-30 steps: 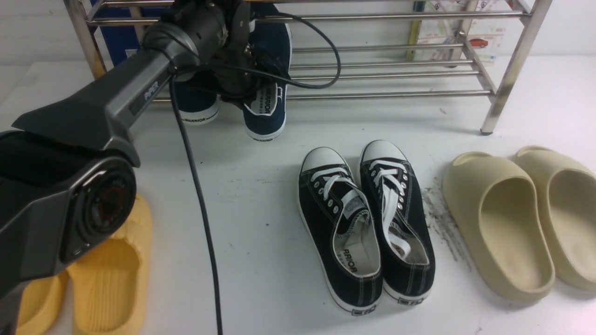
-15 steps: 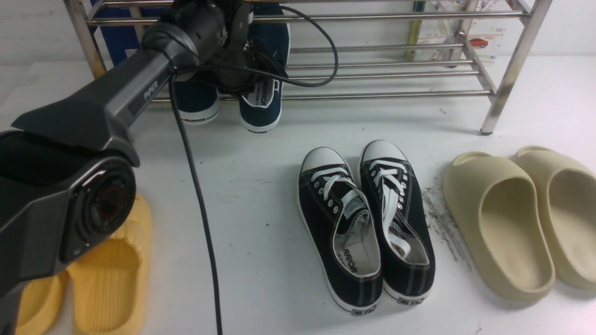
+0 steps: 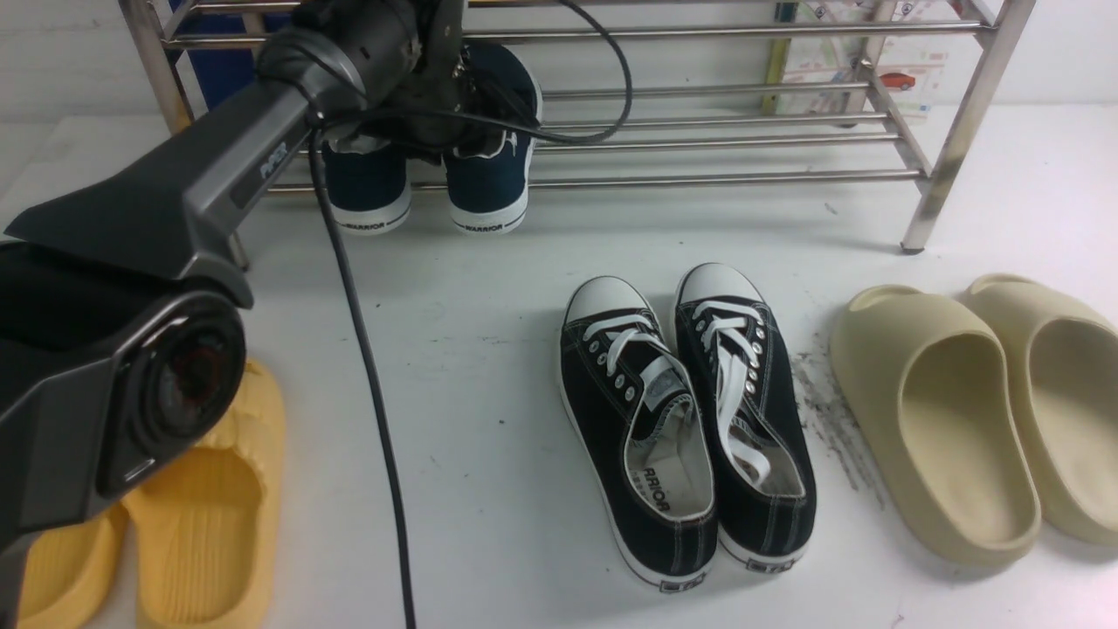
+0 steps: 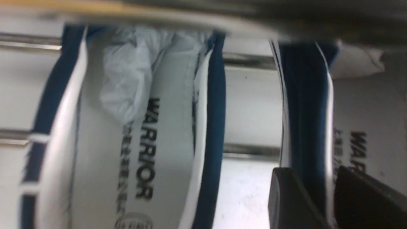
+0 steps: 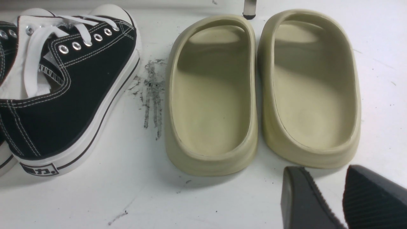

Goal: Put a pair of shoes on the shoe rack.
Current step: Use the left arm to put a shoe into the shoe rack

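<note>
front view, nearest: yellow slippers [image 3: 201, 524] lie at the robot's left on the white table [image 3: 489, 376], partly hidden by the left arm [image 3: 175, 227], which reaches forward to the rack.
middle of table: black lace-up sneakers [image 3: 690, 419] sit side by side, touching, toes away from the robot. beige slides [image 3: 961, 411] lie to their right. dark scuff marks [image 3: 825, 411] run between the two pairs.
right gripper [image 5: 321, 173]: it hangs over the table near the heel end of the beige slides. the fingers are spread, with bare table showing between them, and they hold nothing.
pair of shoes [image 3: 485, 188]: both are on the lowest rods at the left end of the shoe rack [image 3: 725, 179], side by side with a gap between them. toes point to the back, and the heels marked "warrior" overhang the front rod.
left gripper [image 4: 310, 171]: it is over the right-hand navy shoe. the fingers are parted, one on each side of that shoe's side wall. whether they touch the wall cannot be told.
inside the other shoe: crumpled white paper [image 4: 124, 76] fills the toe, above the printed insole.
far: a blue panel [image 3: 223, 79] stands behind the rack's left end, and a printed sheet [image 3: 900, 70] behind its right end.
</note>
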